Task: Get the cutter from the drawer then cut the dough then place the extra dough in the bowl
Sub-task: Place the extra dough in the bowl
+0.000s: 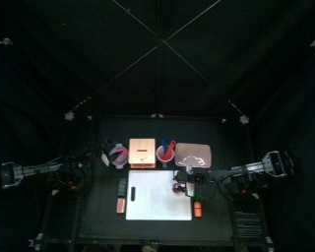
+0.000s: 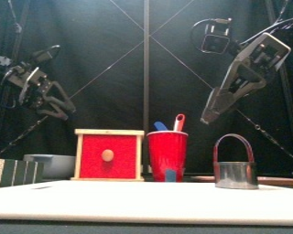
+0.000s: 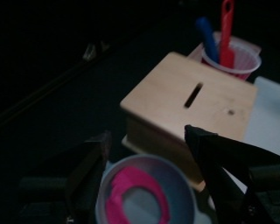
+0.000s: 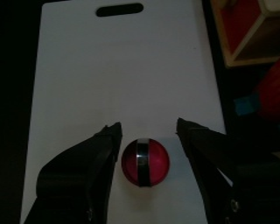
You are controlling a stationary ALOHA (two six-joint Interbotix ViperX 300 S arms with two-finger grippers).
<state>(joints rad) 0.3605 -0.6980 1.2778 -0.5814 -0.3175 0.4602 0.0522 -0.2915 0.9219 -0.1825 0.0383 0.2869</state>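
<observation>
The round metal cutter point(image 2: 234, 170) stands on the right part of the white cutting board point(image 2: 136, 206). From above, in the right wrist view, the cutter point(image 4: 146, 163) shows red dough inside its ring, under the wire handle. My right gripper point(image 4: 149, 153) hangs open high above it, one jaw on each side and neither touching. A pink ring of dough point(image 3: 125, 179) lies in the blue-grey bowl point(image 3: 140, 208), left of the wooden box point(image 3: 195, 101). My left gripper point(image 3: 154, 175) is open just above the bowl and holds nothing.
The box's red drawer front point(image 2: 109, 155) looks closed. The red cup point(image 2: 168, 155) with a blue and a red knife stands right of the box. The pink tray point(image 1: 196, 155) lies at the back right. A small orange thing point(image 1: 197, 209) lies just off the board's front right.
</observation>
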